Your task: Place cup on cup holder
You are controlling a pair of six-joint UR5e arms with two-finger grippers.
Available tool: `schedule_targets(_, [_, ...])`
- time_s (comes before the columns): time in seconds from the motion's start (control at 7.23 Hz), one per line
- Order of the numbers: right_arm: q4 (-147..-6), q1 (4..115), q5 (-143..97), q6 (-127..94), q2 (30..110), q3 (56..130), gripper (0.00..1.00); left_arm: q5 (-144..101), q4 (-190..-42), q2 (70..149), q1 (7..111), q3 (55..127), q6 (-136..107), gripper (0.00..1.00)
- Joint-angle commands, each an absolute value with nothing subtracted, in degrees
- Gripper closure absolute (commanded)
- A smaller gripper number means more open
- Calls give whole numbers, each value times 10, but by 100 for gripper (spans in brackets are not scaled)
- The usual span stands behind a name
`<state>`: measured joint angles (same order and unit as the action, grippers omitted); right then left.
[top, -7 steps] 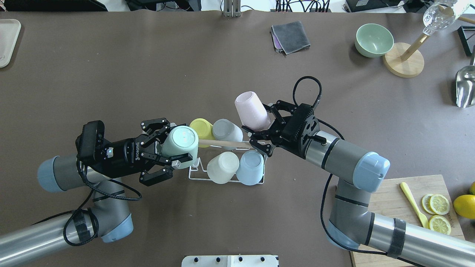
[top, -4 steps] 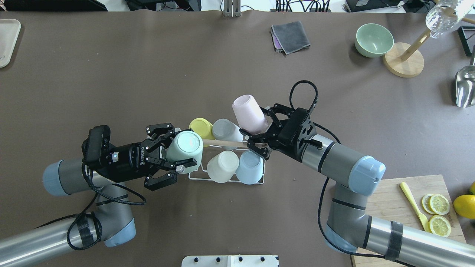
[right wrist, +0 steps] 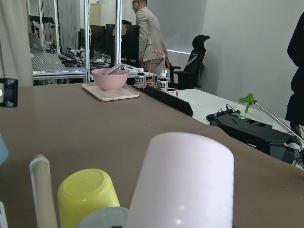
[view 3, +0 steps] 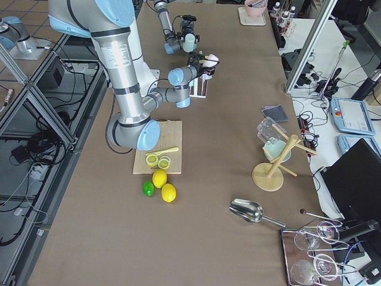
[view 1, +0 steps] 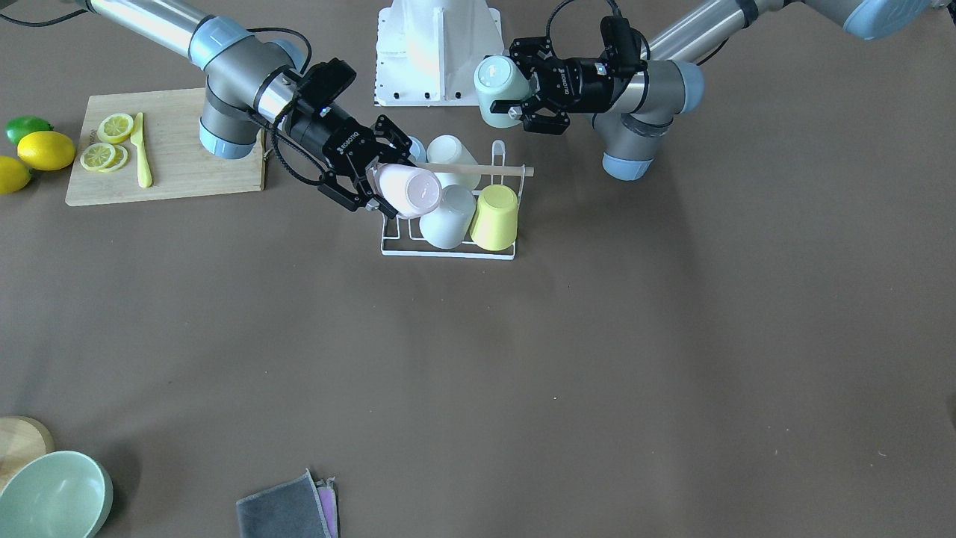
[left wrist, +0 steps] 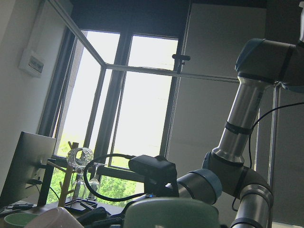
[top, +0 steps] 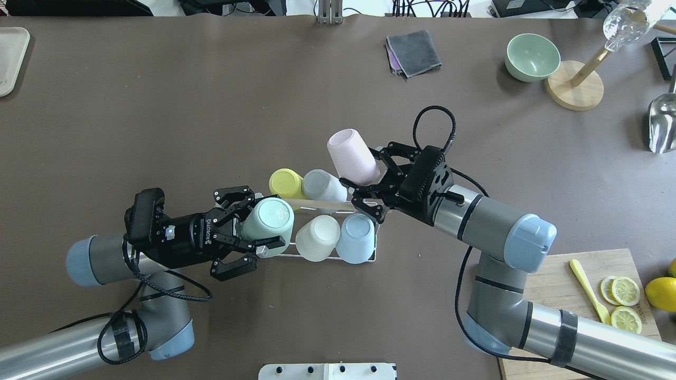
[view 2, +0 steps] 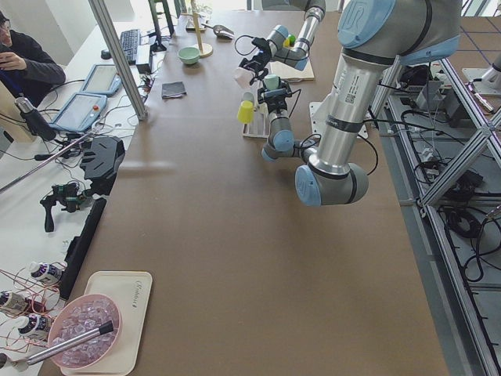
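The cup holder [top: 323,257] is a white wire rack with a wooden rod [top: 317,203] across its top. On it sit a yellow cup [top: 285,182], a grey cup [top: 322,184], a white cup [top: 317,238] and a light blue cup [top: 356,238]. My left gripper [top: 264,221] is shut on a mint green cup [top: 268,222], bottom up, at the rack's near left end. My right gripper [top: 364,171] is shut on a tilted pink cup [top: 351,155] by the grey cup. In the front-facing view the mint cup [view 1: 497,88] hangs above the rack [view 1: 448,254].
A folded grey cloth [top: 413,51], a green bowl [top: 532,56] and a wooden stand [top: 574,84] lie at the far side. A cutting board [top: 581,274] with lemon slices is near right. A metal scoop [top: 663,124] lies at the right edge and a tray [top: 10,58] far left.
My left gripper has carried the mint cup rightward and nearer, up to the rack's near left end. The right gripper with the pink cup has shifted slightly leftward.
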<state>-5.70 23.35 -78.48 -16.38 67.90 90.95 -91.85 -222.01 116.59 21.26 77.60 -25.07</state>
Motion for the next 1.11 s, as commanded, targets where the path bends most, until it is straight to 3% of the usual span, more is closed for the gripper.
schedule_targets(0.0, [-57, 231, -790, -163, 680, 904, 58, -918, -2219, 1171, 211, 766, -251, 100])
schedule_targets(0.42, [-56, 230, -789, -163, 681, 896, 58, -918, -2218, 1170, 211, 758, -252, 100])
schedule_targets(0.69, [-55, 223, -788, -163, 681, 896, 49, -918, -2217, 1167, 214, 759, -251, 100])
schedule_targets(0.97, [-55, 224, -788, -168, 681, 900, 0, -912, -2216, 1166, 224, 750, -244, 100])
